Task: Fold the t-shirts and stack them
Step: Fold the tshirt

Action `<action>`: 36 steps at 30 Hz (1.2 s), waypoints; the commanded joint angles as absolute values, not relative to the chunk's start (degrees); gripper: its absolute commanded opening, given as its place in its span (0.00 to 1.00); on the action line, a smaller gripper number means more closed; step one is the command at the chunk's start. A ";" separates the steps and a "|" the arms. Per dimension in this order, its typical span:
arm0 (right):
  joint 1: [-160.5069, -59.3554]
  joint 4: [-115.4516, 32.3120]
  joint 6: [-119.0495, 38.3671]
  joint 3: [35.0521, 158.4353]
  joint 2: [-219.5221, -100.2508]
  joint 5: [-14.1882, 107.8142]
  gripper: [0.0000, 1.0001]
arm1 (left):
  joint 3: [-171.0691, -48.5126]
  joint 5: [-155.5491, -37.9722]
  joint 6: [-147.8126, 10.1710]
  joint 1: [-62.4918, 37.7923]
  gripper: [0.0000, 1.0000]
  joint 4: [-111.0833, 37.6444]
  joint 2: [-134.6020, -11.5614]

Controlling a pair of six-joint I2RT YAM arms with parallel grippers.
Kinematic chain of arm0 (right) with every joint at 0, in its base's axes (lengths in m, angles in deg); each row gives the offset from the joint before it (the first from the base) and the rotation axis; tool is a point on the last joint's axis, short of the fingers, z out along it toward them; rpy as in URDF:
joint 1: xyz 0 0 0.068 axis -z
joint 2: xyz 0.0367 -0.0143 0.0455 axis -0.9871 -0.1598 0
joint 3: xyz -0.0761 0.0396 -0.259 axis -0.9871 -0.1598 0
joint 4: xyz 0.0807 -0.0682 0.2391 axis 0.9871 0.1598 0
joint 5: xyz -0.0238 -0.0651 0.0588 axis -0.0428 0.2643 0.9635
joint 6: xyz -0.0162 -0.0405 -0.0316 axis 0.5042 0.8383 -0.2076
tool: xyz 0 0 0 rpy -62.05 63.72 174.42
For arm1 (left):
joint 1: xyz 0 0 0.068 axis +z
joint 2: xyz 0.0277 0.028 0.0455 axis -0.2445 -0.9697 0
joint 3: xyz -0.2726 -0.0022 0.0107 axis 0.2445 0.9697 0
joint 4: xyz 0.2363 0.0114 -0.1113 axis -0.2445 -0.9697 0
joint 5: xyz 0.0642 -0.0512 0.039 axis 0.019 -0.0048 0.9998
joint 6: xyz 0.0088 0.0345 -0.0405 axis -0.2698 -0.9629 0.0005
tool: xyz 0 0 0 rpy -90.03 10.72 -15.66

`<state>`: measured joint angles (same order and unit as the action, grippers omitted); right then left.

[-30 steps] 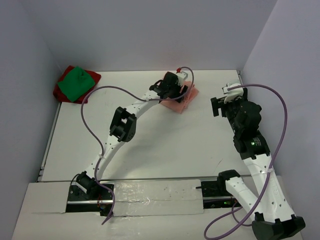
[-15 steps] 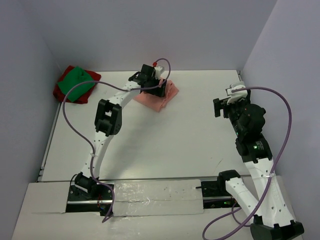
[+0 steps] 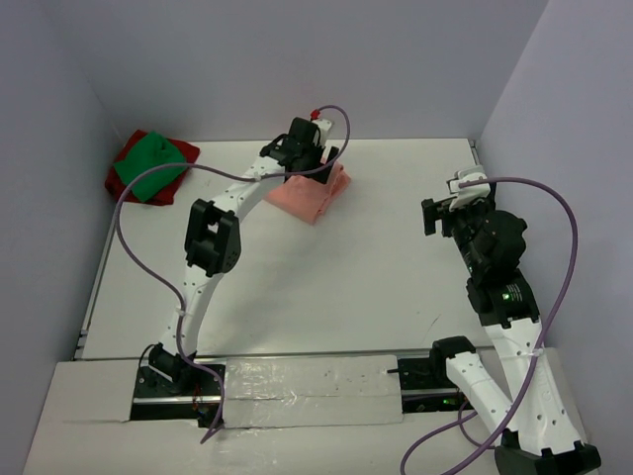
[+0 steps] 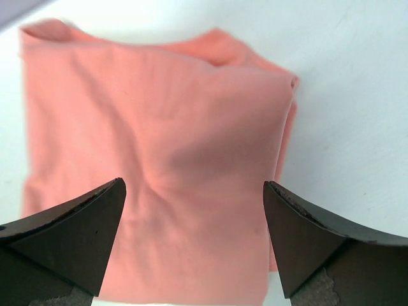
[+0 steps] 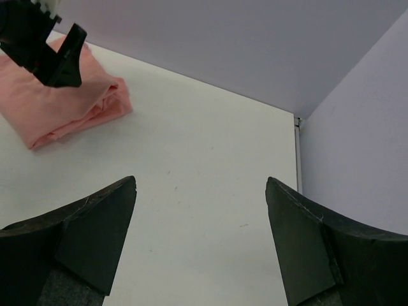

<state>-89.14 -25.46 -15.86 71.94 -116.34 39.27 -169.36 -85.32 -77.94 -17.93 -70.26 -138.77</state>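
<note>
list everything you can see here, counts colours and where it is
table: one, white, walled on three sides
pink t-shirt: one, salmon pink, folded, far middle
green t-shirt: one, bright green, far left corner, on top of the dark red one
dark red t-shirt: one, far left corner, under the green
cables: two, purple, looping off the arms
left gripper: one, black, open above the pink t-shirt
right gripper: one, black, open, right side
</note>
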 commanded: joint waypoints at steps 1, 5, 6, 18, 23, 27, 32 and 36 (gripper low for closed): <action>-88.71 -26.78 -15.68 71.03 -116.33 40.31 0.89 | -172.10 -80.07 -79.79 -18.02 0.99 -68.19 -133.03; -88.63 -26.70 -15.34 70.86 -116.51 40.40 0.89 | -172.17 -77.78 -82.24 -17.84 0.99 -67.21 -130.57; -88.71 -26.70 -15.33 70.77 -116.51 40.32 0.89 | -172.70 -77.69 -82.25 -17.41 0.99 -67.39 -130.48; -88.63 -26.70 -15.51 70.86 -116.25 40.58 0.89 | -177.63 -88.30 -76.64 -11.26 0.99 -76.77 -140.22; -88.63 -26.78 -15.60 71.12 -116.42 40.67 0.89 | -176.75 -96.93 -75.13 -10.46 0.97 -82.05 -145.14; -88.71 -26.78 -15.77 71.30 -116.69 40.58 0.89 | -175.70 -100.97 -75.83 -11.51 0.97 -85.93 -146.30; -88.71 -26.78 -15.77 71.03 -116.07 40.84 0.89 | -172.80 -102.65 -77.59 -12.92 0.96 -88.66 -146.21; -88.71 -26.96 -15.77 71.03 -114.93 40.49 0.89 | -172.36 -102.38 -78.03 -13.62 0.91 -89.28 -148.14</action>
